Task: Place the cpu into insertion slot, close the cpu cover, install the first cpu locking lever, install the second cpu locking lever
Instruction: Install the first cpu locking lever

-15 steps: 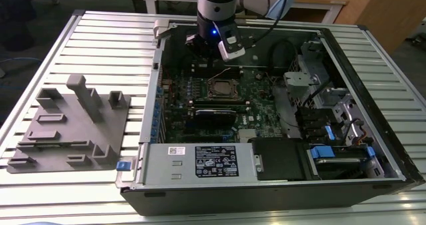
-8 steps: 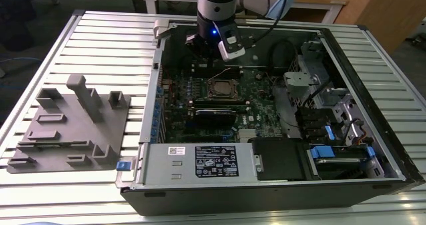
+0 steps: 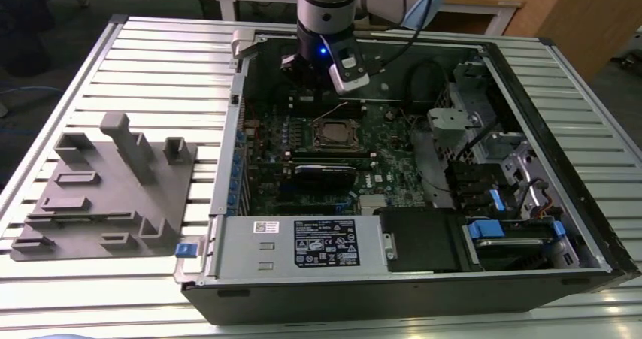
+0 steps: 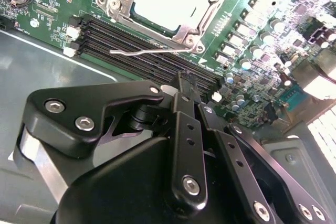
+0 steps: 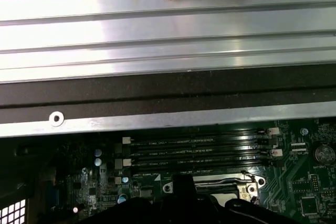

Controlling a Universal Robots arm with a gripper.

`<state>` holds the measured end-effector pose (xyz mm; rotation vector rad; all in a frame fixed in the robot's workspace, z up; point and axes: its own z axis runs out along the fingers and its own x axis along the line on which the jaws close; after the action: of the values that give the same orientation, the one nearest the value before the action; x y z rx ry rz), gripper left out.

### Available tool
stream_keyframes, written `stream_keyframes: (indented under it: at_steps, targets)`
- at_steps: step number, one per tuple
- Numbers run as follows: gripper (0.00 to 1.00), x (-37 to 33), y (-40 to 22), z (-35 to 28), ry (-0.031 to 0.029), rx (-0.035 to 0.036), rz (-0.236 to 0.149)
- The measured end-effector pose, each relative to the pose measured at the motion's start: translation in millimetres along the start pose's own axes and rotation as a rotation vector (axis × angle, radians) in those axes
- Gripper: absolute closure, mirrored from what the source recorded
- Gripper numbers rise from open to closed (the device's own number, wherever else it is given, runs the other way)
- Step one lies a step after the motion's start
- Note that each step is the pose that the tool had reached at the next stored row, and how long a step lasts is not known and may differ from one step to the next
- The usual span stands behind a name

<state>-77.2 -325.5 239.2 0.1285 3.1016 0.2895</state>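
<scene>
CPU seated and cover lowered; one locking lever left loose.

The cpu point(image 4: 170, 1) is seen inside the cpu cover point(image 4: 197, 24) on the insertion slot point(image 3: 335, 134), at 6 o'clock from the end effector point(image 3: 301, 72), which is closed and empty. A locking lever point(image 4: 149, 52) is seen unlatched beside memory slots point(image 4: 147, 59); a graphics card point(image 3: 323, 175) lies beyond.

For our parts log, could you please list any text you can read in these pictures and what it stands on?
Black label on the silver housing: print too small to read.
Small white sticker beside it: unreadable.
White lettering on the memory slots: blurred.
</scene>
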Motion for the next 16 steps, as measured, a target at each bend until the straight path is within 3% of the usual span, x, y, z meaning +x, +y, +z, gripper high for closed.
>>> stream_keyframes:
  at_steps: [4, 16]
  targets:
    - [0.89, 0.0, -0.7, 4.6, -0.0063, -0.0005, -0.001]
    - [0.89, -16.2, 4.6, 8.8, -0.0077, 0.0069, 0.003]
